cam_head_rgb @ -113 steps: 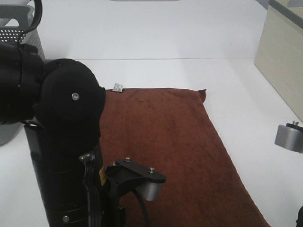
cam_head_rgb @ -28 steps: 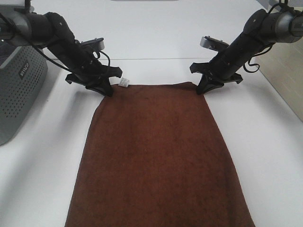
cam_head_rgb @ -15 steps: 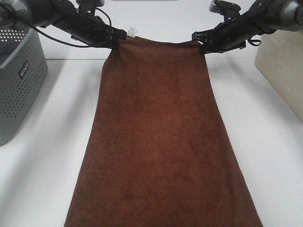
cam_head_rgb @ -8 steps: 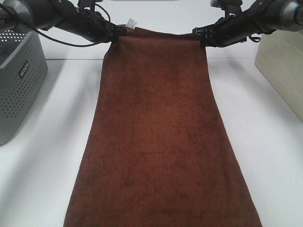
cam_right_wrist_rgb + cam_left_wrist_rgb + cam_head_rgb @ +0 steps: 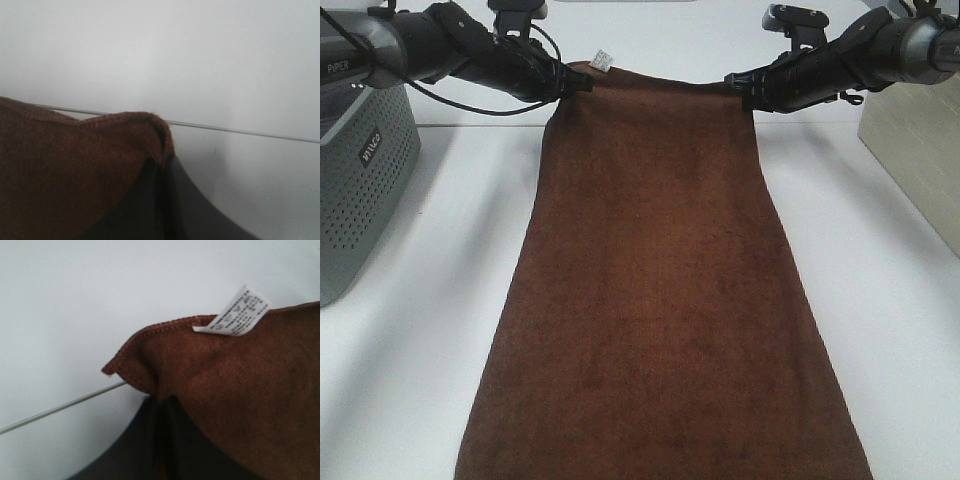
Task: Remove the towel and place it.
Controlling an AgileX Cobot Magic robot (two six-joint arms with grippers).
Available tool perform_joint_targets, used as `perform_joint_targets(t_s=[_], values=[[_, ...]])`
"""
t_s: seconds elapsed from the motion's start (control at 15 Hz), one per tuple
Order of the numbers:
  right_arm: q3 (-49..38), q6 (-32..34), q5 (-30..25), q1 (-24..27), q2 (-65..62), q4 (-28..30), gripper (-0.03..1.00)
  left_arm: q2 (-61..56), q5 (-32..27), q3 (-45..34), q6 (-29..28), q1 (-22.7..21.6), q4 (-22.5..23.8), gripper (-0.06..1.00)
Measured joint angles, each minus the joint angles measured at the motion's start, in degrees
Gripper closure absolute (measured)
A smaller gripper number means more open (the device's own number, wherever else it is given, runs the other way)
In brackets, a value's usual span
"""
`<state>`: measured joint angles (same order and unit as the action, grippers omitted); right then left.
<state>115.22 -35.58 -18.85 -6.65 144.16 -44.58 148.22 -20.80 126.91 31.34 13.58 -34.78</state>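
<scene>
Exterior high — towel [image 5: 660, 300] far corners pinched, left end effector [image 5: 582, 84], right end effector [image 5: 735, 86]

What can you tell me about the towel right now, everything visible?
The towel is a long, dark brown, plush rectangle with a stitched hem. Its far short edge is lifted, sagging slightly between the left claw and right claw, each shut on a corner. A small white printed tag stands near the left corner. The rest slopes down over the white table, its near end leaving the picture.

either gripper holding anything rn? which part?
Both hold the towel: left gripper pinches the far corner beside the white tag, right gripper the other far corner.
</scene>
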Motion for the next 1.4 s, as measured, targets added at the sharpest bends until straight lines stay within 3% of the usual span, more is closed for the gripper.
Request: perform_joint_targets(t_s=[0.27,0.87,1.4], values=[[0.00,-3.55,2.86,-0.52,0.69,-3.21,0.96,1.83,2.69,0.00,0.11,0.00,0.11,0.94],[0.11,-5.73,8.88,-2.75,3.50,-3.78,0.96,4.35,6.76,0.00,0.11,0.00,0.06,0.93],[0.11,-5.73,9.34,-3.32,5.10,-4.24,0.93,4.47,7.51,0.00,0.11,0.00,0.06,0.81]])
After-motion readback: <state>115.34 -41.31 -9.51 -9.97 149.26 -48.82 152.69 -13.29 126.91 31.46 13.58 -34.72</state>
